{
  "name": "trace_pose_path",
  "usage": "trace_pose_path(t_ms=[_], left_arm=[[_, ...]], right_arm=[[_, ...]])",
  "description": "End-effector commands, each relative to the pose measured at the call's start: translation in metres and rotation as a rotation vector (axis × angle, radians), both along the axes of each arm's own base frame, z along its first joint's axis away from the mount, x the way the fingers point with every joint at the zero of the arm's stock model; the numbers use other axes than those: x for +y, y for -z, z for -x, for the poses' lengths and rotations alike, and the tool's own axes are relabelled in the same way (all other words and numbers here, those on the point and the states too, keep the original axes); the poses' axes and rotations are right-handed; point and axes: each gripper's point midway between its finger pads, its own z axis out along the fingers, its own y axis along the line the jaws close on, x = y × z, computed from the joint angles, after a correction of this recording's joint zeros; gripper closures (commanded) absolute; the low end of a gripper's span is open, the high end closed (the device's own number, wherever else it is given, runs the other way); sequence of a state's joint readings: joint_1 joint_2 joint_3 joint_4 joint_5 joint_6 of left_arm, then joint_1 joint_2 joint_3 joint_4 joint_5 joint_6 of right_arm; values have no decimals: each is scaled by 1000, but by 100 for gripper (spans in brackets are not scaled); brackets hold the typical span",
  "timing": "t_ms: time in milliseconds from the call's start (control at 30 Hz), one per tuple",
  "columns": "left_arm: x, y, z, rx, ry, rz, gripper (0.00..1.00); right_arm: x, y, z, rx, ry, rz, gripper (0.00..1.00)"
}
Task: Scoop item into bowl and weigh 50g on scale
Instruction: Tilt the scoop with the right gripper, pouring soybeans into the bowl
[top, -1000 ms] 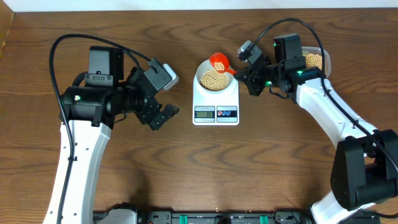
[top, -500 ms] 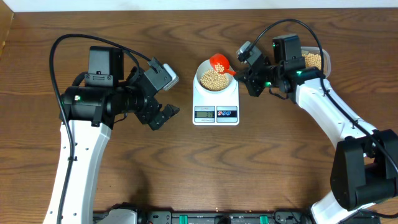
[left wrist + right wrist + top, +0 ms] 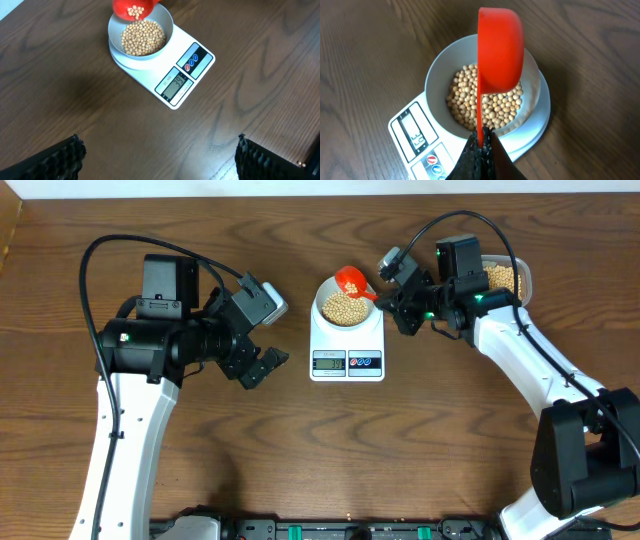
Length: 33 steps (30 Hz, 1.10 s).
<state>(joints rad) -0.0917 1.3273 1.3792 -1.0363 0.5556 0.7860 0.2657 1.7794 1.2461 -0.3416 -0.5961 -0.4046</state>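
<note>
The white bowl (image 3: 347, 304) sits on the white scale (image 3: 346, 340) and holds tan beans (image 3: 346, 308). My right gripper (image 3: 392, 302) is shut on the handle of a red scoop (image 3: 351, 280), held tilted over the bowl's far rim. In the right wrist view the scoop (image 3: 500, 49) hangs over the bowl (image 3: 436, 80), the beans (image 3: 490, 107) and the scale (image 3: 410, 131), with the jaws (image 3: 481, 145) clamped on its handle. In the left wrist view the scoop (image 3: 132, 7) has a few beans in it above the bowl (image 3: 141, 37); the scale (image 3: 175, 75) display reads 39. My left gripper (image 3: 265, 365) is open and empty, left of the scale.
A clear plastic tub (image 3: 505, 277) with more beans stands at the back right, behind my right arm. Bare wooden table lies between the left gripper's fingers (image 3: 160, 155) in the left wrist view.
The red scoop has stayed in place over the bowl's far rim. The left arm has not moved.
</note>
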Motion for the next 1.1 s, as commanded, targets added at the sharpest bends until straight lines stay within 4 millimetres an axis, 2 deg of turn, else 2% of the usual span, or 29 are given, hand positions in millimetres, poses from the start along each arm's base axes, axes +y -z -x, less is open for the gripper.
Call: trace_pose_path(t_ms=[0,167,267,400,600,833,1067], left_arm=[[-1,-8,-1,-19,9,13,2],[-2,-8,-1,-19,10,13,2],[-2,-8,-1,-19,10,13,2],[-2,-8,-1,-19,10,13,2],[-2,-8,-1,-19,10,13,2],[-1,-8,-1,-19,9,13,2],[-2,-8,-1,-19,9,13,2]], right_arm=[[-2,-8,0,-43,-4,20,99],[2,-12,3,-41,-26,-7,99],[-5,-5,-3,-58,9,57,99],[3,-18,3,-71,-29,8,99],[1,-10,3,-79,-5,84,99],[10,-9,7,-99,-39,102,99],[4,-3,1,-153,-17,209,99]])
